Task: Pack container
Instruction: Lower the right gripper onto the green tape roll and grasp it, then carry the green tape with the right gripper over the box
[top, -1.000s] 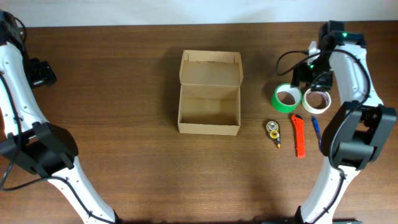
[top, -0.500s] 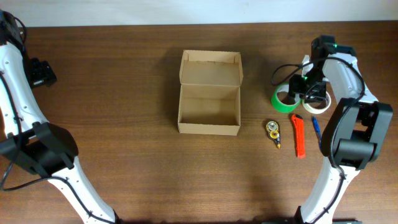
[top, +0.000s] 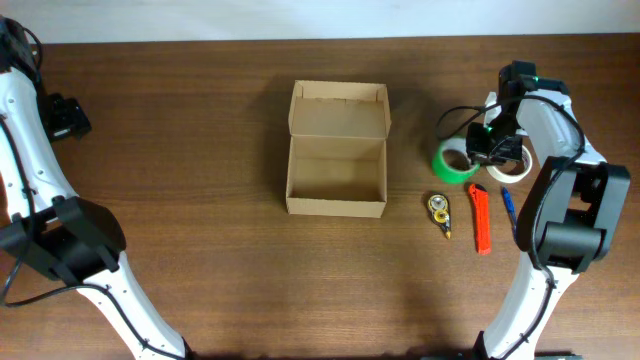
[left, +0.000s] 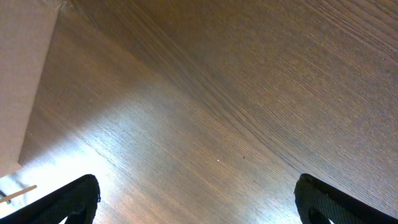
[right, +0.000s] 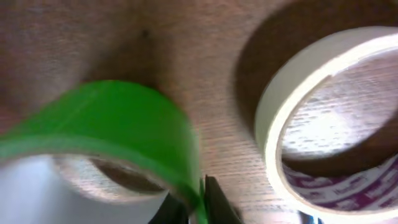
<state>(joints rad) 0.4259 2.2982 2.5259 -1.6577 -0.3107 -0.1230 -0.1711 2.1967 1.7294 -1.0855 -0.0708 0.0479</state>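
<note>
The container (top: 336, 207), a brown cardboard box with its flap lid folded back, stands open and empty at mid-table. To its right lies a green tape roll (top: 450, 166) and beside that a white tape roll (top: 516, 162). My right gripper (top: 486, 150) sits between them, shut on the green roll's right wall. In the right wrist view the green roll (right: 124, 118) is pinched at the gripper (right: 200, 208), with the white roll (right: 280, 124) just to the right. My left gripper (top: 70, 116) hangs open at the far left over bare wood (left: 198, 205).
A small yellow tape dispenser (top: 438, 210), an orange box cutter (top: 481, 218) and a blue pen (top: 507, 205) lie in front of the tape rolls. A bit of the box's wall (left: 25, 81) shows at the left of the left wrist view.
My right gripper came down between the two rolls and closed on the green roll's wall; the roll has shifted slightly left. The left arm has not moved.
</note>
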